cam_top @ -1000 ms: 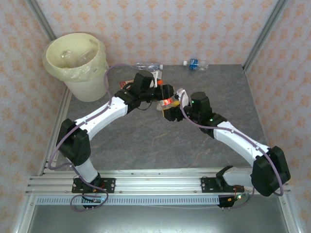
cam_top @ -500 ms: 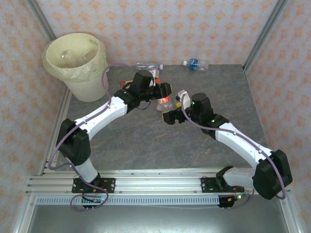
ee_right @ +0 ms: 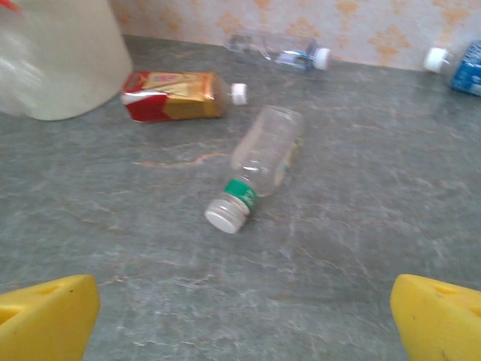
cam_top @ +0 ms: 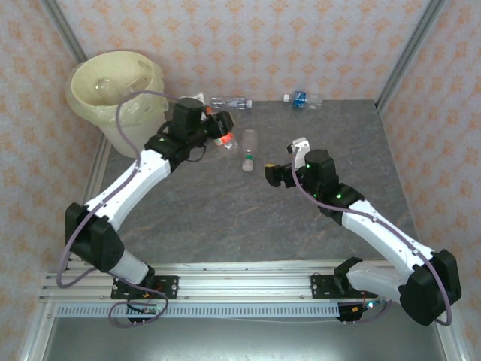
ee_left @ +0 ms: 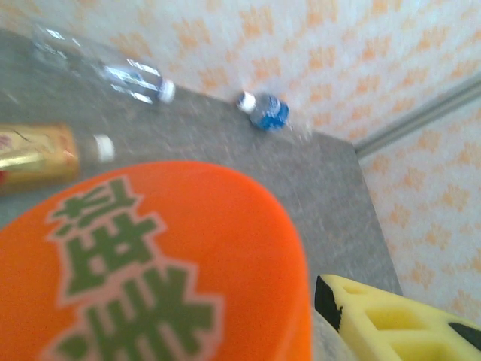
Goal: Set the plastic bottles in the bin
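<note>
My left gripper [cam_top: 218,129] is shut on a bottle [cam_top: 224,138] whose orange cap [ee_left: 150,263] with green characters looms in the left wrist view, one yellow finger [ee_left: 376,320] beside it. It hangs just right of the bin [cam_top: 79,101], a cream bucket with a pale yellow liner. My right gripper [cam_top: 284,159] [ee_right: 242,323] stands open above the bare table. A clear bottle [cam_top: 248,149] [ee_right: 263,162] with a green ring and white cap lies ahead of it. A gold and red labelled bottle [ee_right: 174,95] [ee_left: 37,154] lies by the bin wall [ee_right: 60,60].
At the back wall lie a clear bottle [cam_top: 229,102] [ee_right: 278,51] and a blue-labelled one [cam_top: 302,98] [ee_left: 267,111]. Clear bottles lie inside the bin. Metal posts stand at the table's back corners. Open grey tabletop stretches in front of both arms.
The right gripper has opened, let go of the orange-capped bottle and drawn back right. The left arm has swung left toward the bin with that bottle.
</note>
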`<state>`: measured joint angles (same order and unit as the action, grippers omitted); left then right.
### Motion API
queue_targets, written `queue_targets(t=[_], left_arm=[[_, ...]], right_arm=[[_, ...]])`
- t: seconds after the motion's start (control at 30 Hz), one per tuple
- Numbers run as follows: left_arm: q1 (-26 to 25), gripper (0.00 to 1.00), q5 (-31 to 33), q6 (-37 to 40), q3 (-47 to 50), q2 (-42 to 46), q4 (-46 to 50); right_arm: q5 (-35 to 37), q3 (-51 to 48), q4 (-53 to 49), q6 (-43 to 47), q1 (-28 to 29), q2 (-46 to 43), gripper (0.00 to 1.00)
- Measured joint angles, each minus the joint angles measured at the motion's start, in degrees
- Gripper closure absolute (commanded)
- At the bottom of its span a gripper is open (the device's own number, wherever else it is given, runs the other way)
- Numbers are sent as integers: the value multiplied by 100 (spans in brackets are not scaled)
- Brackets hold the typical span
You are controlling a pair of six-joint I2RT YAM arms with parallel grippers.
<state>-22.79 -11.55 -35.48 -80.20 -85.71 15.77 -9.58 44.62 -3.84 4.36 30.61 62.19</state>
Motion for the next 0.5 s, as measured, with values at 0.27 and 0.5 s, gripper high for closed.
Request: queue_targets(t=[0.27, 0.5], left_arm=[[1054, 47, 345, 457, -769, 437, 636], [2070, 48, 393, 555, -1777, 348, 726]], right_arm=[[916, -59, 37, -291, 0, 136, 1], [1174, -57, 33, -437, 0, 286, 1]])
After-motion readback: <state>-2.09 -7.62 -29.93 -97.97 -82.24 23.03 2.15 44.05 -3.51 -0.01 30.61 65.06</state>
